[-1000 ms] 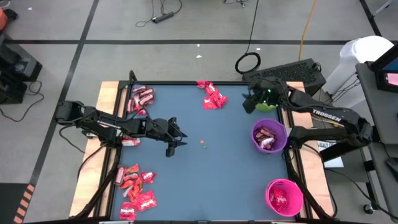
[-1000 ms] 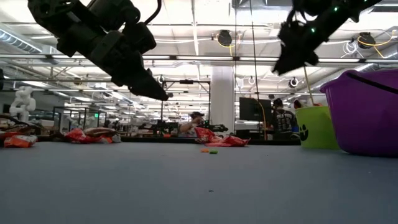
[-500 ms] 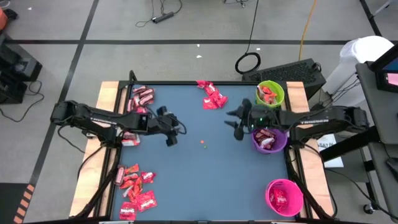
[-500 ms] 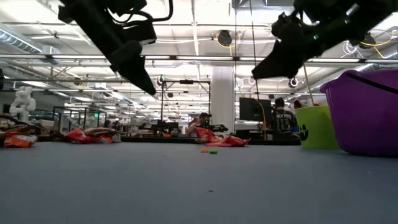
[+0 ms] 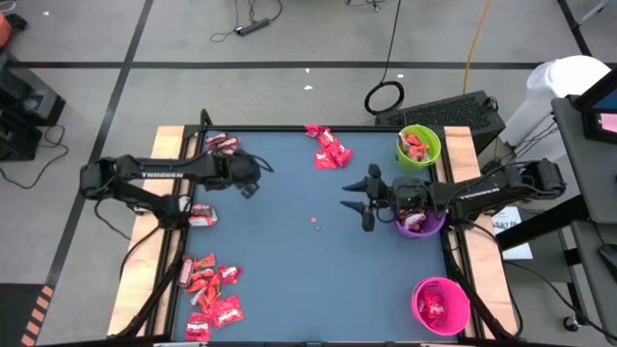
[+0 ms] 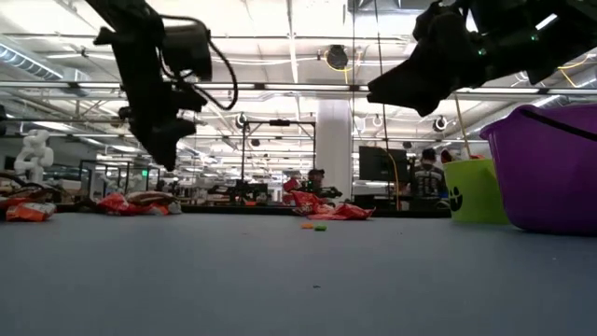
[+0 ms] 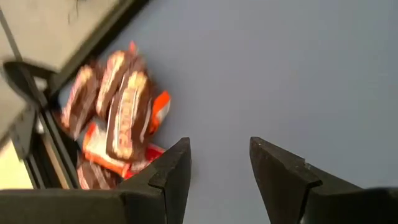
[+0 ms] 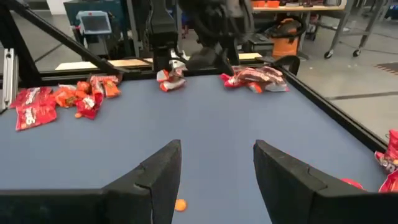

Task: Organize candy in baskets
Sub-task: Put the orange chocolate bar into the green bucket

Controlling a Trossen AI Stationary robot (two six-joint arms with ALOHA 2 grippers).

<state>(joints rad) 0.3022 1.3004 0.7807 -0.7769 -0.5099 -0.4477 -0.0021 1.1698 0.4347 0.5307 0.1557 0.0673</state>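
At the upper left of the bench [image 5: 289, 260], the left gripper [image 5: 249, 183] hangs with jaws apart and empty beside a candy [image 5: 220, 146] cluster; descending off-centre could scatter wrappers. The right gripper [image 5: 359, 200], parted and empty, hovers mid-frame beside the purple basket [image 5: 421, 223].

The table [image 5: 289, 260] is showing a flat slate-blue top framed by pale wood edges. At twelve o'clock, candy [image 5: 329, 149] is gleaming bright red with white markings; at ten o'clock a darker maroon-and-white cluster [image 7: 118, 102] is lying, edged with orange. The lime green basket [image 5: 418, 145] at two o'clock is showing red wrappers inside, the purple basket [image 5: 424, 226] is sitting at three o'clock, and the pink basket [image 5: 441, 306] is glowing at five. Tiny orange and green dots [image 5: 315, 225] are speckling the centre.
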